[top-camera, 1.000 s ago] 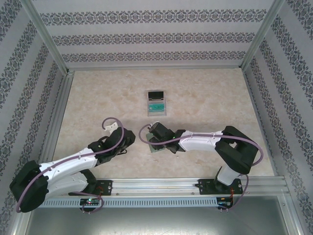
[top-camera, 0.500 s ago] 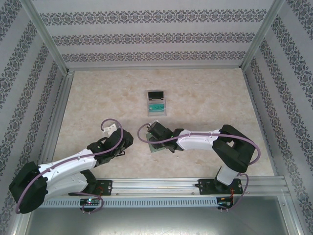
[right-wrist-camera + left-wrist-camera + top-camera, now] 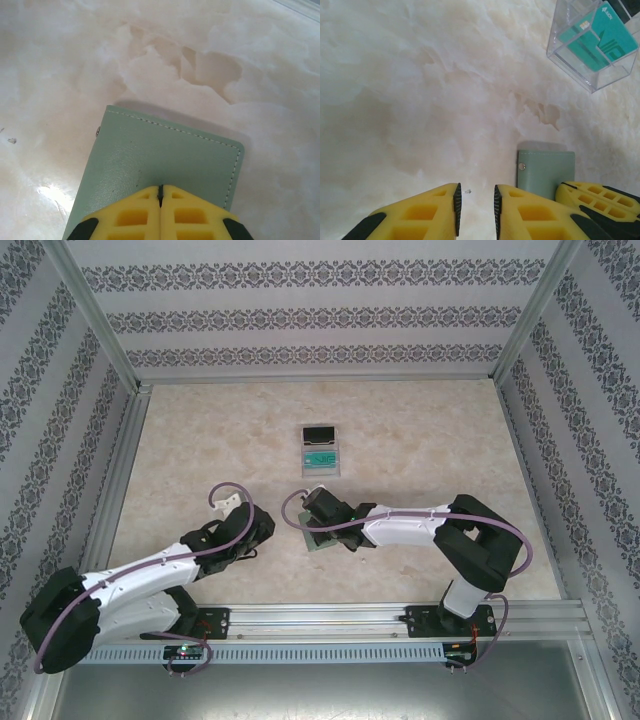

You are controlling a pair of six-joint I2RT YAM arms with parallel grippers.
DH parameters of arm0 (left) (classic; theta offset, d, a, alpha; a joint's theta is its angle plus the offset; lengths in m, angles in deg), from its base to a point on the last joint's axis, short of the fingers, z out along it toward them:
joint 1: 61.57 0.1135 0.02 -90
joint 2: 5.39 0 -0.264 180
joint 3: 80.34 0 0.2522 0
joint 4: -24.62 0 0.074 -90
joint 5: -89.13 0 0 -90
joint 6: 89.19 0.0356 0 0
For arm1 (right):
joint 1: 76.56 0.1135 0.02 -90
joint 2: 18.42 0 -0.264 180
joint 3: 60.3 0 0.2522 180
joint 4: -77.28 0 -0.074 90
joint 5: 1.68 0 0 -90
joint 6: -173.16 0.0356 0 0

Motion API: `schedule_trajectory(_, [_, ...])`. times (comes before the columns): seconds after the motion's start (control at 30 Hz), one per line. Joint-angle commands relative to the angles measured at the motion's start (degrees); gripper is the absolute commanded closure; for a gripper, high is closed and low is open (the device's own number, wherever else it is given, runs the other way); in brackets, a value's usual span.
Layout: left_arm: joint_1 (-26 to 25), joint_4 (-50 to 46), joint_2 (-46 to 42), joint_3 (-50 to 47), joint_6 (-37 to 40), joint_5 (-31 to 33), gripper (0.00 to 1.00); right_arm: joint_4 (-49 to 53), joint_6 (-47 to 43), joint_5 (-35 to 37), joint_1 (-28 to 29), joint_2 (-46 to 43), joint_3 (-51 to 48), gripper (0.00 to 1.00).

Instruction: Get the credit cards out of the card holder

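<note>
- Right wrist view: right hand (image 3: 160, 192) fully closed, fingertips over the folded card holder (image 3: 160, 150), which lies flat on the desk (image 3: 60, 60).
- Left hand (image 3: 476, 200): narrow gap, empty, left of the card holder.
- Teal credit card (image 3: 600, 40) in a clear tray (image 3: 570, 67), farther back.

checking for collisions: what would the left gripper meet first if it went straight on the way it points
Likely bare table; the left gripper aims left of the card holder and the clear tray, though depth is hard to judge.
</note>
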Motion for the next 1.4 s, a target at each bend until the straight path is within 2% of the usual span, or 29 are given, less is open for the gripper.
schedule_trajectory(0.0, [0.44, 5.87, 2.11, -0.82, 1.50, -3.53, 0.74, 2.83, 0.69, -1.09, -0.29, -0.22, -1.75, 1.00])
schedule_trajectory(0.1, [-0.04, 11.07, 5.30, -0.76, 1.21, -6.24, 0.77, 2.19, 0.98, -1.71, -0.32, -0.95, -2.17, 1.00])
schedule_trajectory(0.27, [-1.01, 19.36, 11.68, 0.18, 0.02, -9.96, 1.00, 0.75, 1.86, -2.86, -0.38, -3.18, -3.24, 1.00])
schedule_trajectory(0.8, [-4.20, 28.17, 26.89, 6.20, -3.22, -12.94, 1.00, -2.16, 3.81, -4.26, -0.91, -3.57, -4.64, 1.00])
schedule_trajectory(0.97, [-4.57, 24.37, 30.51, 6.74, -6.74, -10.43, 1.00, -4.21, 4.69, -5.66, -1.52, -4.16, -5.83, 1.00])
schedule_trajectory(1.13, [-4.65, 11.90, 33.65, 7.81, -11.89, -7.05, 1.00, -5.79, 5.63, -6.24, -2.54, -6.12, -8.00, 1.00])
schedule_trajectory(1.37, [-4.64, 9.39, 38.72, 6.07, -14.75, -5.38, 1.00, -8.58, 8.15, -9.17, -6.75, -11.33, -13.57, 1.00])
